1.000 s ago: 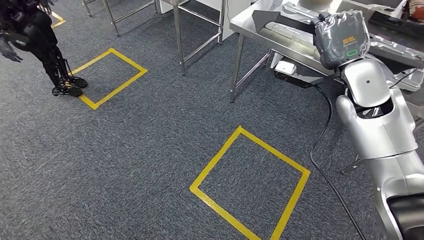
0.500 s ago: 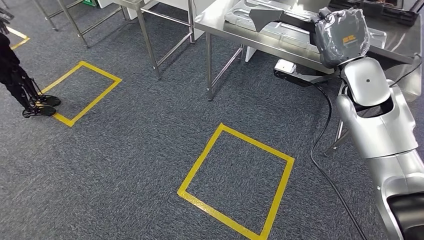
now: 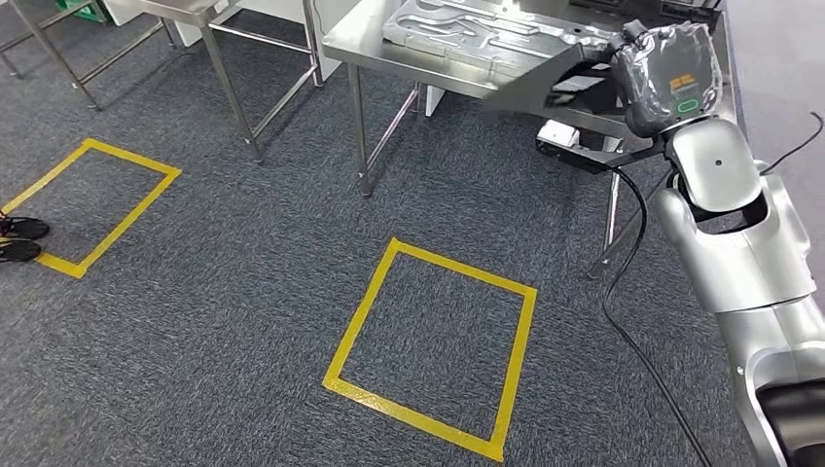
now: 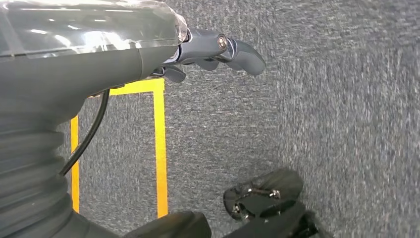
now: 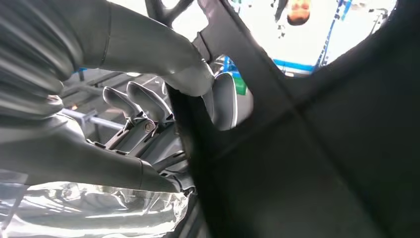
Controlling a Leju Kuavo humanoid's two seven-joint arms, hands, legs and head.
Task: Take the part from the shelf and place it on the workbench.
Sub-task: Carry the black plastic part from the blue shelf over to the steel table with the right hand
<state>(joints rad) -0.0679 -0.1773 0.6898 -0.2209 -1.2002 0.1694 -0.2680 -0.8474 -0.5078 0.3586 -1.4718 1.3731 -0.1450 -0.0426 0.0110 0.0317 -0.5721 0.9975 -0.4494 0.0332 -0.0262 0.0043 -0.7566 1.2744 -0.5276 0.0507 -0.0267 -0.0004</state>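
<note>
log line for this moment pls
phase: carrying | right robot hand: grips dark part | left robot hand: holds nothing, over carpet | workbench: ahead, part not placed

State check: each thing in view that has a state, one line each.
Dark flat part: gripped by the right hand, held out over the workbench edge, not yet set down.
Right hand: thumb and fingers clamp the part's edge.
Left hand: holds nothing, fingers curled, hanging over the carpet.
Steel workbench: standing; bears a grey moulded tray.
Black cable: hanging from the right wrist above the carpet.
</note>
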